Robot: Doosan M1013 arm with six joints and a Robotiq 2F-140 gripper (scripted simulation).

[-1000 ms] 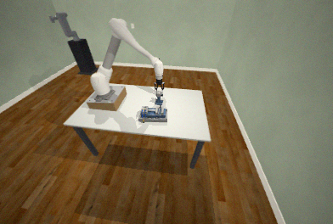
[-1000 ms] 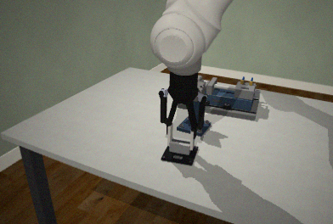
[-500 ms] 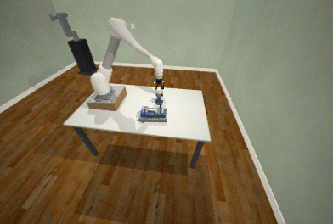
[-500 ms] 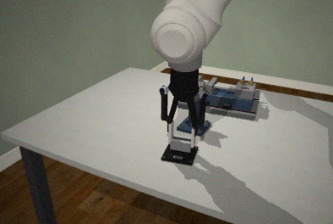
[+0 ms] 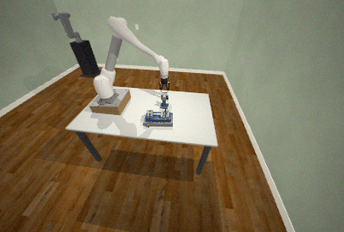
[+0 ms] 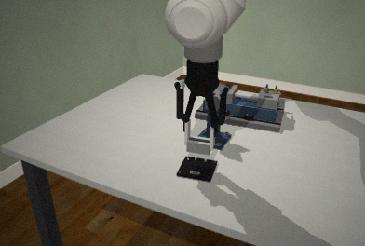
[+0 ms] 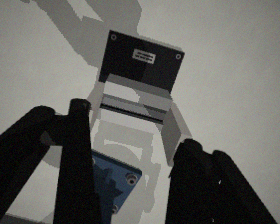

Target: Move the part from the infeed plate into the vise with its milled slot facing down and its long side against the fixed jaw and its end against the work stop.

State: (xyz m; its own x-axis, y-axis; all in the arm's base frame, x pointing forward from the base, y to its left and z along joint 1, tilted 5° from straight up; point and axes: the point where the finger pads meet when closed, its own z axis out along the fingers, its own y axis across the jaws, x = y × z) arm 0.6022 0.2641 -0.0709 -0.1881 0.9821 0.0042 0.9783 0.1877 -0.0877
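Exterior view: gripper pointing straight down, fingers clamped on the part, a pale block held level in the air just above the black infeed plate, not touching it. Shadow of the part falling on the plate. Blue V-block just beyond, at about 1 o'clock from the plate. Vise farther back, at 1 o'clock, on the white table, jaws apart.

Wrist view: part between the white pads, plate at 12 o'clock beyond it, V-block base at 6 o'clock.

Top view: arm reaching from its wooden pedestal across the table.
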